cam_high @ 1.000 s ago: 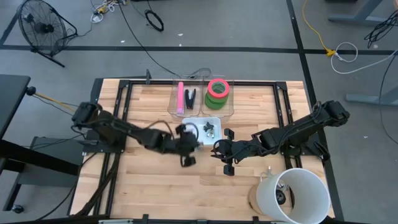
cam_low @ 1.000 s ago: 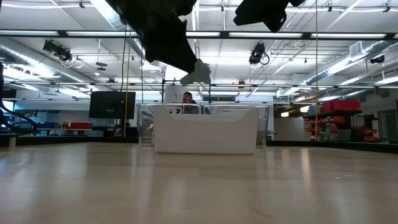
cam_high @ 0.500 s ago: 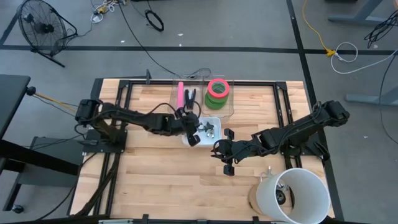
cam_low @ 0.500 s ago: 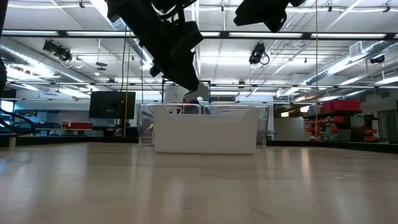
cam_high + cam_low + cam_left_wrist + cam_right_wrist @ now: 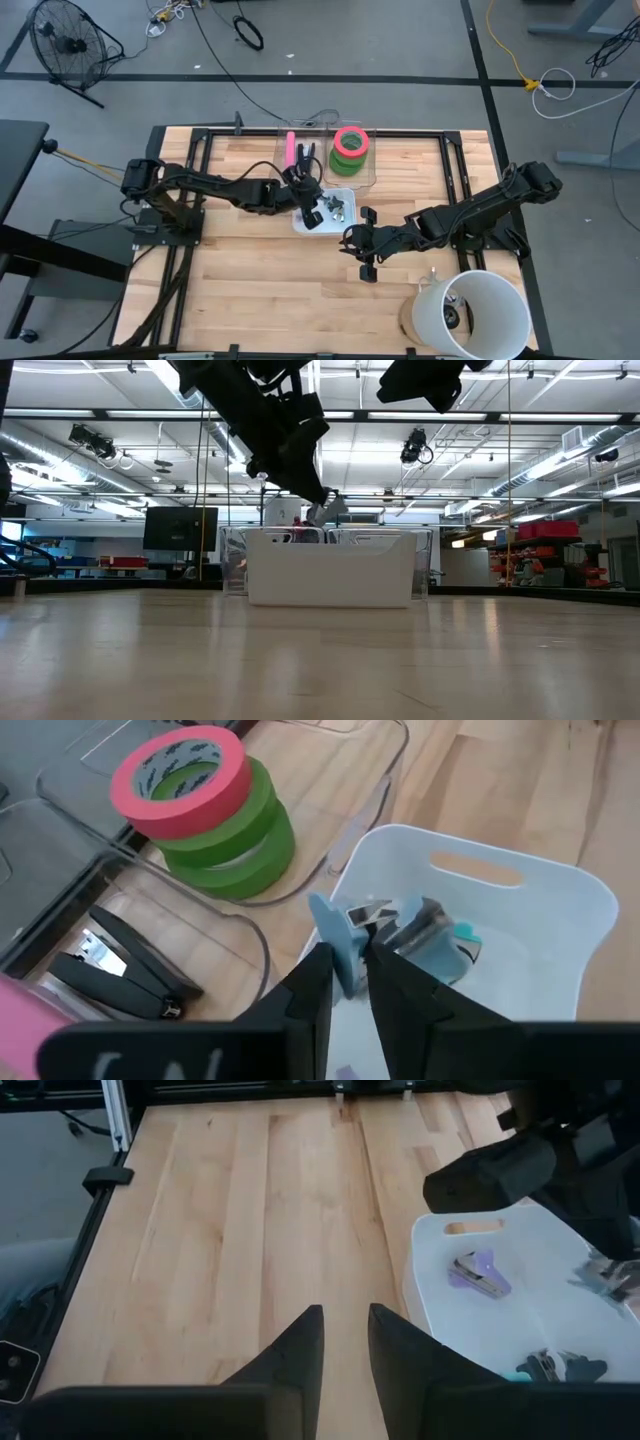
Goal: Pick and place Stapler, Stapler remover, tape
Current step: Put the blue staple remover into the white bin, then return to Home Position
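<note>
You have a small blue stapler remover [image 5: 338, 942] pinched in the left tool [image 5: 345, 982], just over the white bin [image 5: 580, 905]. More removers lie inside it. The tape [image 5: 205, 810] sits stacked behind the bin, the black stapler [image 5: 125, 970] beside it. The right tool [image 5: 345, 1335] waits near the bin, slightly apart, holding nothing.

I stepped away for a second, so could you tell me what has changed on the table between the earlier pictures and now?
The left gripper, shut on a blue staple remover, swung from the bare wood in front of the white bin to above that bin's edge, toward the clear trays. The right gripper, the tape rolls, the pink stapler and the black stapler stayed put.
</note>
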`<state>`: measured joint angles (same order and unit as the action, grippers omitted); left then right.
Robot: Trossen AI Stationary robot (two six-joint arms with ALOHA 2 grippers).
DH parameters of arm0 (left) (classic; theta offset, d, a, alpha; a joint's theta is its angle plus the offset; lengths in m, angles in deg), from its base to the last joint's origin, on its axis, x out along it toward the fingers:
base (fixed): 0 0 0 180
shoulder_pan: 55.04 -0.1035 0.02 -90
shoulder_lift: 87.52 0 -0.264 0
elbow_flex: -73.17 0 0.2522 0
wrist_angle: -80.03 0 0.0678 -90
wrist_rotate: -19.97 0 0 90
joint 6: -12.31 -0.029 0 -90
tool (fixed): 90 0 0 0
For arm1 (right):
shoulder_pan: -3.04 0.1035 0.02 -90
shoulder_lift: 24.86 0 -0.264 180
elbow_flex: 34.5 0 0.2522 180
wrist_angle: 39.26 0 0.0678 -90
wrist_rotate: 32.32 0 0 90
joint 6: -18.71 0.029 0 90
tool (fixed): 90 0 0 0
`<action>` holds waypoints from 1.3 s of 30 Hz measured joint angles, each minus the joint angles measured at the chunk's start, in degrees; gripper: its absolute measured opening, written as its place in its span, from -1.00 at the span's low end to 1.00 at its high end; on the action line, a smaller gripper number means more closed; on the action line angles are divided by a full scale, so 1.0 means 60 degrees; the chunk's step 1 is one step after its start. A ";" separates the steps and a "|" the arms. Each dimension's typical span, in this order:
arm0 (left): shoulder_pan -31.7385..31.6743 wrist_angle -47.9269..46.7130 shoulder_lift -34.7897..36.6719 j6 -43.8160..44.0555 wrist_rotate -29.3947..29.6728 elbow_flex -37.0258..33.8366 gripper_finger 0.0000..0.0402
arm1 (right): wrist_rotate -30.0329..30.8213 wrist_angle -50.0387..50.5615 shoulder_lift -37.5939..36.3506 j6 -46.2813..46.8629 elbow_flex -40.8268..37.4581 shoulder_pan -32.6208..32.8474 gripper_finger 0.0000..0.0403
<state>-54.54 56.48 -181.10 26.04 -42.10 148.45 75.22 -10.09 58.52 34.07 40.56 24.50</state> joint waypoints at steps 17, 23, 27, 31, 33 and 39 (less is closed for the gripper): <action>0.0073 -0.0120 0.0000 0.0023 -0.0496 0.0000 -0.31 | 0.0003 0.0035 0.0000 -0.0025 -0.0003 0.0000 -0.59; 0.0032 -0.0124 0.0000 0.0067 -0.0358 0.0000 -0.28 | 0.0351 0.0035 0.0000 0.0000 -0.0002 0.0000 -0.59; 0.0040 -0.0120 0.0000 0.0432 -0.0408 0.0000 -0.29 | 0.0824 0.0019 0.0000 -0.0052 0.0000 0.0000 -0.59; 0.0039 -0.0123 0.0000 0.1066 -0.0675 0.0000 -0.28 | 0.0326 -0.0252 0.0000 0.0209 -0.0004 -0.0005 -0.59; 0.0039 -0.0123 0.0000 0.1163 -0.0701 0.0000 -0.28 | -0.0261 -0.0474 0.0000 0.0213 -0.0004 0.0000 -0.59; 0.0035 -0.0123 0.0000 0.1178 -0.0701 0.0000 -0.28 | -0.0933 -0.1151 0.0000 0.0218 -0.0004 0.0000 -0.59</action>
<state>-54.33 55.74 -181.10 33.10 -46.31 148.45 69.62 -16.99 58.52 35.37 40.54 24.50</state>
